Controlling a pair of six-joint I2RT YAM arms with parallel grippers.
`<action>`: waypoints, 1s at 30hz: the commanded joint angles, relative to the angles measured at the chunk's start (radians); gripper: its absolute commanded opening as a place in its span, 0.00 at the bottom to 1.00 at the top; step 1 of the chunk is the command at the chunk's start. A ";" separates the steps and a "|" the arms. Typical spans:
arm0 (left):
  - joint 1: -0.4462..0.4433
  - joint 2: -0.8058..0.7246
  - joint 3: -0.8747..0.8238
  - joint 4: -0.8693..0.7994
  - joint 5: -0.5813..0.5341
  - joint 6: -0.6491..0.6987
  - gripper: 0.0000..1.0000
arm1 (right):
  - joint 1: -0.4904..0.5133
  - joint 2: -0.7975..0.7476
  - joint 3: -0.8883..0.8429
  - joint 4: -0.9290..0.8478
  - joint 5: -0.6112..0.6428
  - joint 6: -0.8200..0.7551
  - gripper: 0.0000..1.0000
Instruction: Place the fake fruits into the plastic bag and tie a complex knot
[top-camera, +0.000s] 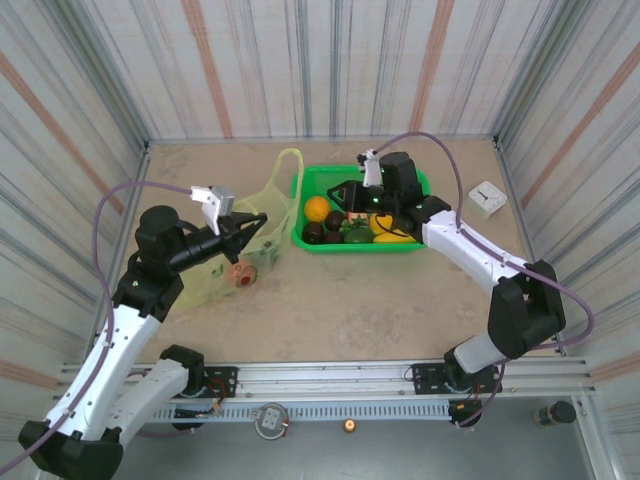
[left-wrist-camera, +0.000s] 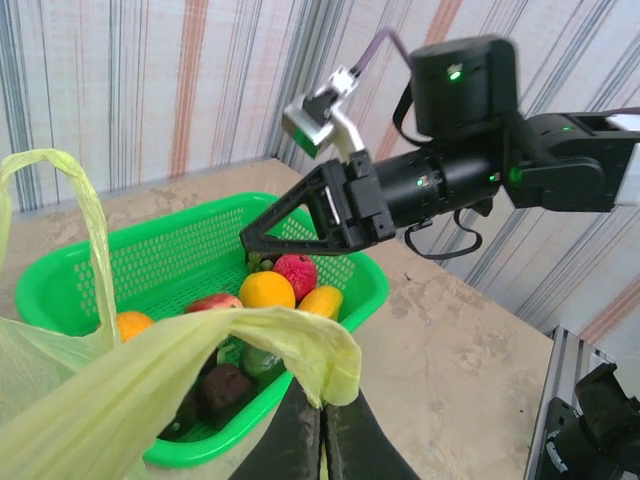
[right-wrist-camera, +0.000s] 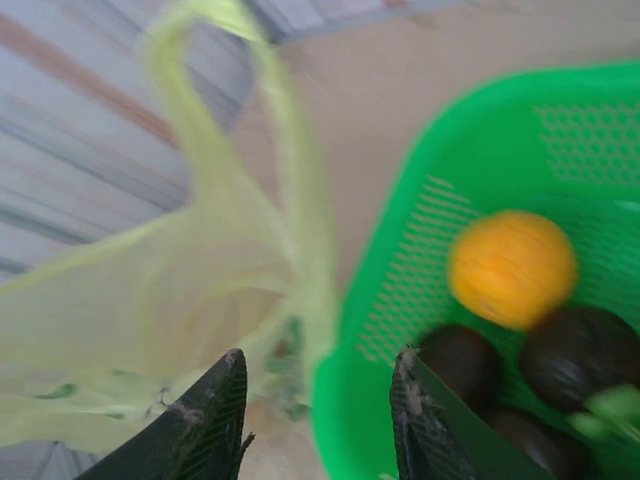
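Note:
The yellow-green plastic bag (top-camera: 262, 238) lies left of the green basket, one loop handle (top-camera: 290, 160) raised, with a pinkish fruit (top-camera: 240, 272) inside. My left gripper (left-wrist-camera: 325, 398) is shut on the bag's rim (left-wrist-camera: 300, 345) and holds the mouth up. The fake fruits sit in the basket: an orange one (right-wrist-camera: 510, 268), dark brown ones (right-wrist-camera: 580, 360), a red one (left-wrist-camera: 296, 272), a yellow one (top-camera: 392, 230) and a green one (left-wrist-camera: 260, 358). My right gripper (right-wrist-camera: 318, 395) hovers open above the basket's left rim, nothing between its fingers (right-wrist-camera: 222, 405). The right wrist view is blurred.
The rigid green basket (top-camera: 415, 247) stands mid-table, right of the bag. A small white box (top-camera: 487, 198) sits at the far right. Striped walls close in the table on three sides. Bare tabletop lies in front of the basket and bag.

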 joint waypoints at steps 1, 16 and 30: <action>-0.011 -0.006 -0.007 0.000 0.001 0.023 0.00 | -0.019 0.062 0.030 -0.165 -0.013 -0.016 0.48; -0.021 -0.003 -0.006 -0.003 0.003 0.027 0.00 | 0.092 0.475 0.486 -0.637 0.335 -0.290 0.57; -0.022 -0.002 -0.007 -0.001 0.007 0.026 0.00 | 0.089 0.662 0.615 -0.660 0.408 -0.275 0.69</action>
